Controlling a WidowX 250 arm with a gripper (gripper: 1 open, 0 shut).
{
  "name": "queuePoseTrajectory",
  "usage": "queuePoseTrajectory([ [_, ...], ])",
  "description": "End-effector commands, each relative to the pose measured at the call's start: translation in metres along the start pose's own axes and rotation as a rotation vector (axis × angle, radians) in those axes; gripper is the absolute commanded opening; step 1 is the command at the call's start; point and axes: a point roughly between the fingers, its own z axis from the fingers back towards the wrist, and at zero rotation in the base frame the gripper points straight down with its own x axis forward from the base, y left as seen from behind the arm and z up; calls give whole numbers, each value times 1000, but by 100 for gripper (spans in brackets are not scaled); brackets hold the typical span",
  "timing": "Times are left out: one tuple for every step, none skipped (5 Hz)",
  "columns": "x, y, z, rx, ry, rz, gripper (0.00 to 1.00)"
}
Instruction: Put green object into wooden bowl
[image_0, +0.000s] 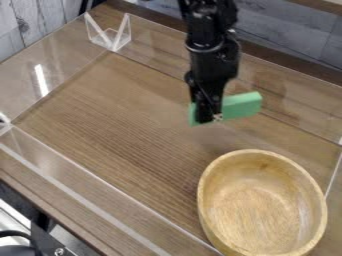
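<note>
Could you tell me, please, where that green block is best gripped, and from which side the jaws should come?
From straight above, at one end, across its narrow width. The green block is flat and slim, so its long side faces suit shut jaws. The gripper holds it just so now, clear of the table, leaving the far end free short of the wooden bowl.

The black arm reaches in from the top edge and hangs nearly vertical over the table, its gripper (203, 113) pointing straight down with the jaws clamped tight on the green object (238, 105), held clear of the surface
</note>
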Motion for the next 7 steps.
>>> queuePoseTrajectory([
  [15,5,16,61,-53,-4,0],
  [21,-2,8,54,-51,-34,0],
  [23,-3,10,51,-42,-25,0],
  [27,-5,5,45,-35,-36,0],
  [28,-8,4,45,-28,-31,0],
  [33,-10,-4,54,-20,29,0],
  [34,-11,-4,67,-17,100,0],
])
